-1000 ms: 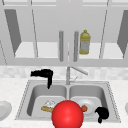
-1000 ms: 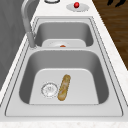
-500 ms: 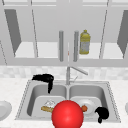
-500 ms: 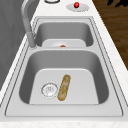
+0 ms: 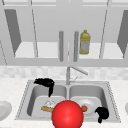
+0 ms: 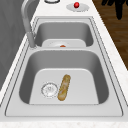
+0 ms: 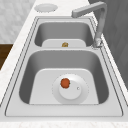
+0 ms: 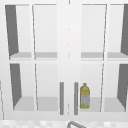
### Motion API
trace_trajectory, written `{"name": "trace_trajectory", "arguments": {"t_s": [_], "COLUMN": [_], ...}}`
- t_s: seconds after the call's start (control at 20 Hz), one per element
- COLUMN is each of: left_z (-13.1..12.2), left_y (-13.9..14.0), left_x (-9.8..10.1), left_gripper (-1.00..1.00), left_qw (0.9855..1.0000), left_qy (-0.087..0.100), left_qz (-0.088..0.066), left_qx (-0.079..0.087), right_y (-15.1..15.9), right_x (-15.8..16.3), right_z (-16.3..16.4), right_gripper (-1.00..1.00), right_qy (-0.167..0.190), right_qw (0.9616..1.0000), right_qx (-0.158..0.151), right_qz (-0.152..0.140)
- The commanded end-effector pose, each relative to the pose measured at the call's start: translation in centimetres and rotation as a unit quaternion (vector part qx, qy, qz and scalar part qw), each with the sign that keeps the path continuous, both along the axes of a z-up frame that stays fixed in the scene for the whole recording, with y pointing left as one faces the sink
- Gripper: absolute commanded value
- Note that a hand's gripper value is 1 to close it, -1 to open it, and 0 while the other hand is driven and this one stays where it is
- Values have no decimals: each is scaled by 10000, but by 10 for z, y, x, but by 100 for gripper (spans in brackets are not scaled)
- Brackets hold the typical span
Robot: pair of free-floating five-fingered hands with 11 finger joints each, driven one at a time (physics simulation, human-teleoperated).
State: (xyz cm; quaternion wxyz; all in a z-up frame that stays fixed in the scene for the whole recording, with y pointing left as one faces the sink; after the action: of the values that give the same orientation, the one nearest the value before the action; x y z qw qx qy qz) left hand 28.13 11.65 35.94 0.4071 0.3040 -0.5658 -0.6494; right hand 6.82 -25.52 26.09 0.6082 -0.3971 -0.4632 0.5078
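**Two hands hanging in front of a double sink**

The left hand (image 5: 46, 83) is hovering in front of the counter, short of the sink, its fingers drooping loosely downward and gripping nothing. Beyond it, in the left basin, a long brown bread roll (image 6: 64, 87) is lying flat on the basin floor just beside the round drain (image 6: 49, 89), apart from the hand; it looks as if the hand is poised short of that basin so it can come down on the roll.

The right hand (image 5: 102, 113) is hanging back from the sink, nearer the camera, fingers curled downward and closed on nothing, seemingly parked out of the way. In the right basin a white plate (image 7: 75, 93) is resting on the floor, carrying a small orange-red fruit (image 7: 65, 83) left of its middle.

A big red ball (image 5: 67, 115) is showing in front of the camera. The faucet (image 5: 71, 72) is swinging its spout over the right basin. Behind glass cabinet doors, a yellow bottle (image 8: 84, 96) is standing on the lower shelf.
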Motion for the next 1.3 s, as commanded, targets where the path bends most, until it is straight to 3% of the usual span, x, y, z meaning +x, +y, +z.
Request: {"name": "trace_trajectory", "arguments": {"t_s": [0.0, 0.3, 0.6, 0.9, 1.25], "left_z": [-19, -50, -81, -110, -142], "left_y": [0, 0, 0, 0, 0], "left_x": [0, 0, 0, 0, 1], "left_gripper": [-100, -100, -100, -100, -100], "left_qw": [9980, 9952, 9908, 9850, 9767], "left_qy": [0, -1, 2, 6, 9], "left_qz": [-622, -974, -1344, -1715, -2129], "left_qx": [63, -53, -122, -184, -256], "right_y": [0, 0, 0, 0, 0], "right_x": [0, 0, 0, 0, 0], "right_z": [0, 0, 0, 0, 0], "right_gripper": [0, 0, 0, 0, 0], "right_qy": [0, 0, 0, 0, 0], "right_qw": [10000, 10000, 10000, 10000, 10000], "right_qx": [0, 0, 0, 0, 0], "right_qz": [0, 0, 0, 0, 0]}}
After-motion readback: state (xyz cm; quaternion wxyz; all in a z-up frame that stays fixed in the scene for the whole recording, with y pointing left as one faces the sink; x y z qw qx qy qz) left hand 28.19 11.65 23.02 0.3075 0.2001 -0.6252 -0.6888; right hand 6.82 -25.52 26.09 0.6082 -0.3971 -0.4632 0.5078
